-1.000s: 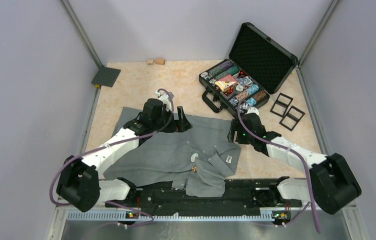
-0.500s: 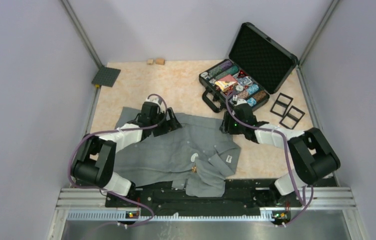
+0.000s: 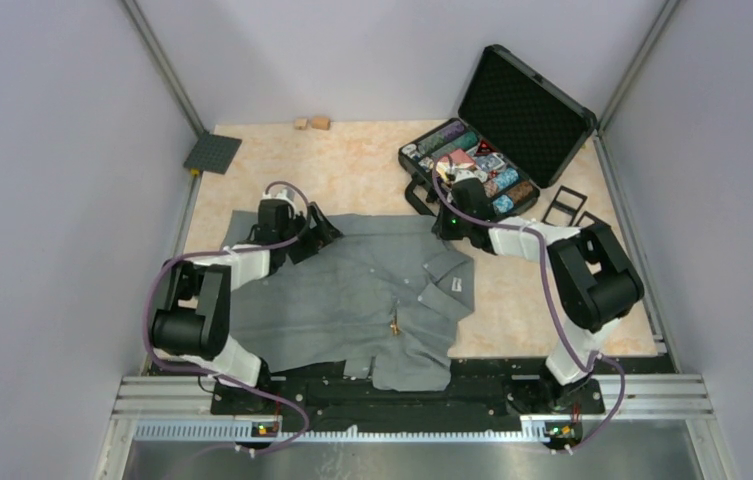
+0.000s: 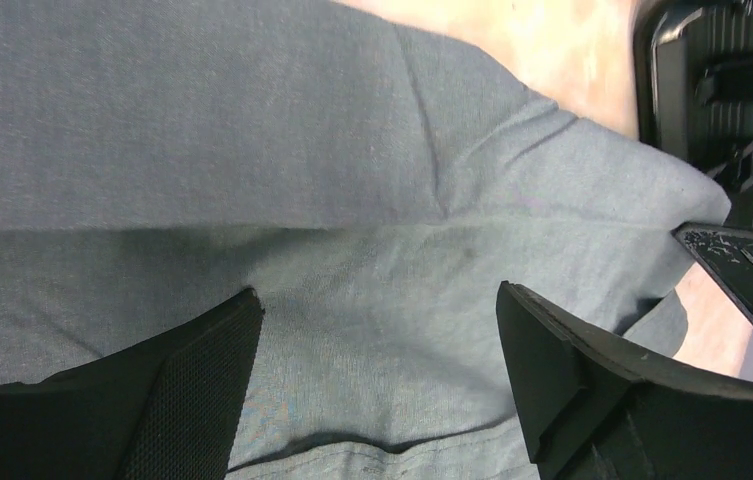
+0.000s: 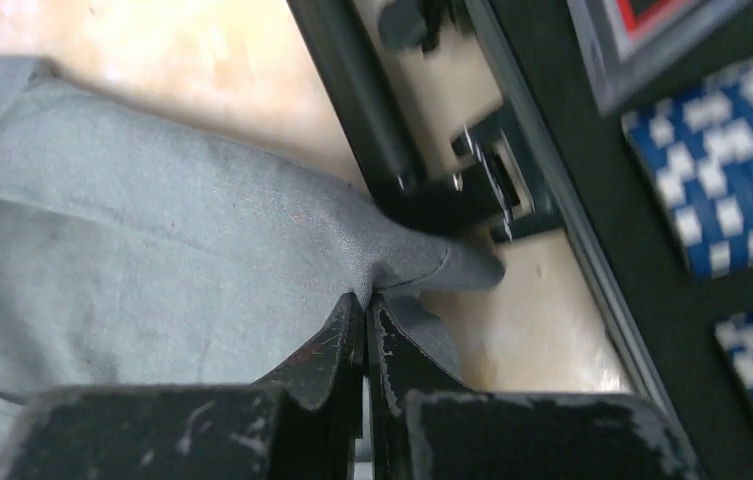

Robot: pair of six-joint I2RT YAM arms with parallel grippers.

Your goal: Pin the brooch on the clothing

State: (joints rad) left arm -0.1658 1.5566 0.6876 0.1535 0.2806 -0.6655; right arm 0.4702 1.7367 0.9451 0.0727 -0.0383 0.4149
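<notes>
**A:** Please, what is inside the black case (image 3: 410, 170)?

**B:** It lies open at the far right of the table (image 3: 352, 150). Its near half is packed with rows of poker chips (image 3: 497, 186) in several colours, and something red and white (image 3: 455, 160) lies among them. I cannot tell what that is. The lid (image 3: 524, 112) stands tilted back behind it, and its inside is dark foam.

**A:** And where is the shirt (image 3: 342, 300)?

**B:** It is spread flat on the table in front of the arm bases, and its near hem reaches the table edge. The brooch (image 3: 393, 325), a small golden thing, is on the front of the shirt near the collar.

**A:** How do the arms stand?

**B:** Both are folded, with the elbows near the bases and the forearms reaching to the far edge of the shirt. The left gripper (image 4: 377, 300) hangs over the far left part of the shirt. Its fingers are wide apart and hold nothing. The right gripper (image 5: 364, 300) is at the far right corner, just beside the near wall of the case. Its fingers are pressed together, and a small ridge of the grey cloth is pinched between the tips.
</notes>
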